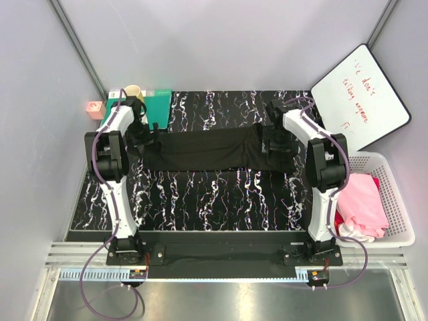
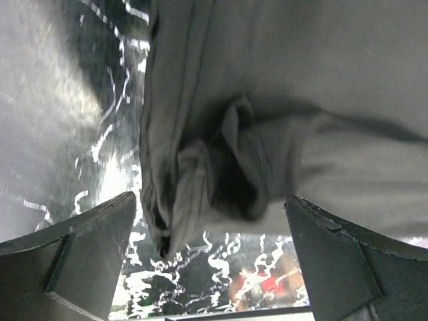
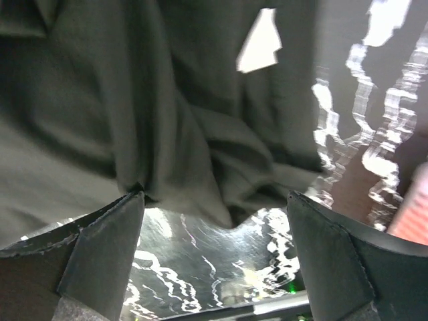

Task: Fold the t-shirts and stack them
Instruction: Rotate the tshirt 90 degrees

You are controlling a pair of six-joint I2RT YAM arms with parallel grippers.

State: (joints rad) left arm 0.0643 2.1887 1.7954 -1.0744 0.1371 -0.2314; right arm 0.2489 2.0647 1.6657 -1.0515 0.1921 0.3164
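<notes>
A black t-shirt (image 1: 207, 150) lies folded into a long strip across the marbled tabletop (image 1: 214, 194). My left gripper (image 1: 150, 137) hovers over its left end, jaws wide open. In the left wrist view the bunched shirt edge (image 2: 221, 174) lies just beyond the open gripper (image 2: 210, 234), untouched by either finger. My right gripper (image 1: 274, 140) is over the right end, also open. In the right wrist view the crumpled cloth (image 3: 167, 134) ends just ahead of the gripper (image 3: 214, 241), with bare tabletop between the fingers. A pink t-shirt (image 1: 361, 200) and a white one (image 1: 354, 231) lie in the basket.
A white basket (image 1: 401, 200) stands off the table's right edge. A whiteboard (image 1: 359, 97) leans at the back right. A teal mat (image 1: 157, 107), a cup (image 1: 134, 91) and a small pink object (image 1: 94, 109) sit at the back left.
</notes>
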